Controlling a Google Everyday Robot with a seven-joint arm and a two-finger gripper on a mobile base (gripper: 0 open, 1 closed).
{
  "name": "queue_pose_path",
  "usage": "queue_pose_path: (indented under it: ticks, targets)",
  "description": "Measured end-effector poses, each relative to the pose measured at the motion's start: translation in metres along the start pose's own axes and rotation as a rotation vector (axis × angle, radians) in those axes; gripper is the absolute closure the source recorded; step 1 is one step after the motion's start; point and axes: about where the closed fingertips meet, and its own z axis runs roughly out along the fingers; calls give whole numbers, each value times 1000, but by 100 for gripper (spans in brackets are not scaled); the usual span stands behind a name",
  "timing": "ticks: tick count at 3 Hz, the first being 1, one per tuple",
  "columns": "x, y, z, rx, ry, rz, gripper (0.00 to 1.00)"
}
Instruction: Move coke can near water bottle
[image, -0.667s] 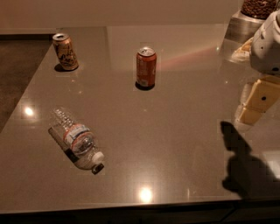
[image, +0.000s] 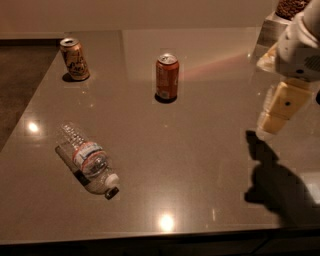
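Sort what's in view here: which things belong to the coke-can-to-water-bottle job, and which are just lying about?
Part of the job:
coke can, upright mid-table
water bottle, on its side, front left
gripper, at the right side, apart from both

Just lying about:
tan-gold patterned can, upright, far left
container at the far right corner, contents unclear

Glossy counter (image: 190, 165) and carpet (image: 20, 75) suggest an office; hand (image: 274, 120) at right.
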Motion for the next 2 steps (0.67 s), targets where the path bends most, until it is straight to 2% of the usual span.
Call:
queue_pose_path:
  ticks: [1, 2]
  targets:
    - [-14, -36, 31, -54, -65, 104, 0]
    - [-31, -60, 53, -49, -105, 179, 0]
